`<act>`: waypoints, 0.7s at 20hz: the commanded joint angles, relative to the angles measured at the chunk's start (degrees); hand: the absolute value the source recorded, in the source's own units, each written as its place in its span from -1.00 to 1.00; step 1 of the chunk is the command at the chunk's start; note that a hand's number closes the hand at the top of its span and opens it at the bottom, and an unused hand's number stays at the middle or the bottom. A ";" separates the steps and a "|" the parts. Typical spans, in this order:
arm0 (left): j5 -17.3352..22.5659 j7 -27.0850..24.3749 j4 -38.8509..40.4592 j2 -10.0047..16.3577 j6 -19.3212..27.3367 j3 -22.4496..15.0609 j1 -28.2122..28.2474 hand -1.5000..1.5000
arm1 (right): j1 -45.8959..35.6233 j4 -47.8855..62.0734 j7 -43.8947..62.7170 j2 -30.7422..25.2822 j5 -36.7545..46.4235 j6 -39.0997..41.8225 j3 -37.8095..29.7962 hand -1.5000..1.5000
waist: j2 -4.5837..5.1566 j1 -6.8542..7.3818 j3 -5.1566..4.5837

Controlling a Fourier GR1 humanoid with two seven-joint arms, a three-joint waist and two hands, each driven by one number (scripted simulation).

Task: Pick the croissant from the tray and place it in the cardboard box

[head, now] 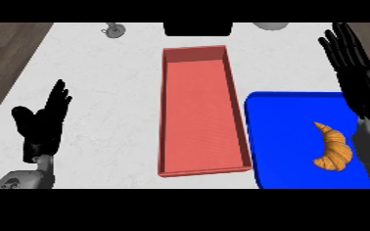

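Croissant (pixel 334 147) sits lower right on blue tray (pixel 282 142); right hand (pixel 350 63), fingers straight and spread at upper right, should lower and wrap its middle.

Left hand (pixel 39 126) splayed upward; right hand (pixel 353 80) seemingly outstretched

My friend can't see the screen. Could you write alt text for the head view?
A croissant lies on a blue tray at the right, beside a long red box. The right hand is open at the view's right edge; the left hand rests open at lower left.
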 commanded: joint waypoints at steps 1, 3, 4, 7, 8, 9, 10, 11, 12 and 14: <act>0.18 -0.61 -1.67 2.79 -3.00 1.50 -0.24 0.00 | -0.80 -1.26 0.34 -1.68 -2.17 -0.19 -5.05 -1.00 | 2.46 -0.66 -0.73; -3.65 -3.67 -3.99 3.48 -1.75 -0.60 3.21 0.00 | -1.31 2.13 -1.49 -0.44 -0.26 -6.72 -8.33 -1.00 | 2.43 -0.09 -0.70; -5.55 -2.02 -3.30 3.61 -0.76 -1.78 0.33 0.00 | 2.39 1.53 -3.70 -1.57 -1.69 -5.84 -10.97 -1.00 | 2.41 -1.35 -0.66; -6.03 -2.03 -3.71 3.71 -0.80 -2.57 1.07 0.00 | 8.81 8.43 2.88 -13.94 16.03 -12.94 -8.15 -1.00 | 4.67 -4.13 -2.18; -6.68 -2.59 -3.79 4.16 -1.24 -3.09 1.52 0.00 | 9.51 10.09 1.90 -10.95 17.04 -20.16 -10.84 1.00 | 3.72 -3.11 -1.13; -6.22 -2.49 -4.04 3.37 -2.03 -4.10 2.79 0.00 | 8.79 11.79 3.43 -4.55 10.73 -25.89 -16.19 1.00 | 2.92 -2.46 -0.74; -7.09 -1.61 -5.72 3.57 -2.19 -5.23 2.10 0.00 | 9.02 10.74 1.16 0.36 9.85 -29.47 -16.49 -1.00 | 2.55 -1.87 -0.61; -8.25 -3.20 -4.27 1.33 -0.71 -6.49 3.17 0.00 | 9.76 11.82 -2.52 3.00 8.73 -30.37 -17.63 -1.00 | 2.74 -1.57 -0.61; -9.17 -1.90 -4.56 1.62 -0.56 -6.96 1.88 0.00 | 12.13 11.35 -7.24 5.83 7.08 -29.65 -18.40 -1.00 | 2.62 -1.85 -0.58; -8.93 -2.76 -6.40 0.87 -1.14 -6.91 5.12 0.00 | 13.19 10.92 -11.28 6.00 5.88 -27.78 -20.01 -1.00 | 2.53 -0.80 -0.68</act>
